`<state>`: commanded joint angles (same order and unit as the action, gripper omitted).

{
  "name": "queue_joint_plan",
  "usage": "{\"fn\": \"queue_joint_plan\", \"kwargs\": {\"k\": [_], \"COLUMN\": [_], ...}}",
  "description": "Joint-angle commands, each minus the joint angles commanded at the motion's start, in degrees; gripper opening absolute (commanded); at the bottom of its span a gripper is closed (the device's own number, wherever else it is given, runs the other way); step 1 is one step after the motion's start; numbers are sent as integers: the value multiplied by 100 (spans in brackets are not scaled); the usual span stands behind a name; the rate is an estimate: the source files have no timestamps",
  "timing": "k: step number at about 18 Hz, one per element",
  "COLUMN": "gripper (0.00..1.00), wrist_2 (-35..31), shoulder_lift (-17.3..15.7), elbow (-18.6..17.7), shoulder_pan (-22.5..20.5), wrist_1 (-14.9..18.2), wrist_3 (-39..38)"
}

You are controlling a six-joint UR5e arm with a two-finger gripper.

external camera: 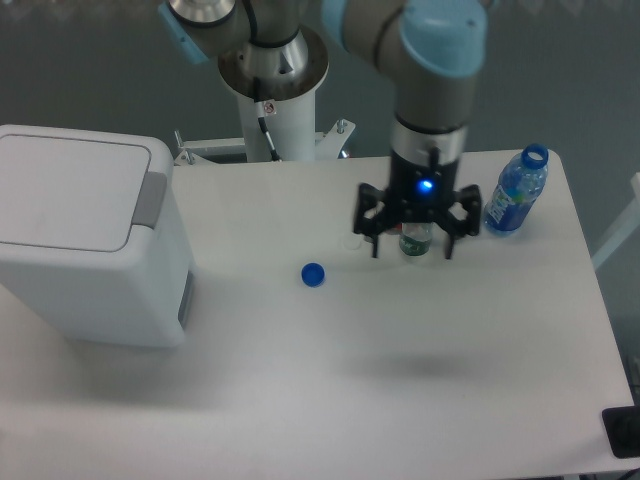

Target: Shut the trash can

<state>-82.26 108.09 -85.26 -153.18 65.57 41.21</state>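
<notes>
White table [400, 380]; open hand [411, 248] partly hides a small bottle [415, 241].

Bright, even overhead light; soft shadows, slightly blurry.

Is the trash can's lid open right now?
No, the trash can has its flat lid lying down flush on top, with no gap showing.
</notes>
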Motion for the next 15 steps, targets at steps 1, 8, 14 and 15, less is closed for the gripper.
{"fn": "queue_joint_plan", "kwargs": {"k": [1, 8, 14, 15], "gripper": [100, 100, 100, 100], "wrist_2": [-52, -949, -984, -976], "shoulder_lift": [167, 933, 1135, 1161], "elbow": [70, 396, 721, 756], "shoulder_pan": [-45, -370, -555, -555], "wrist_1": [0, 0, 184, 185], "wrist_3": [97, 1590, 2866, 2867]}}
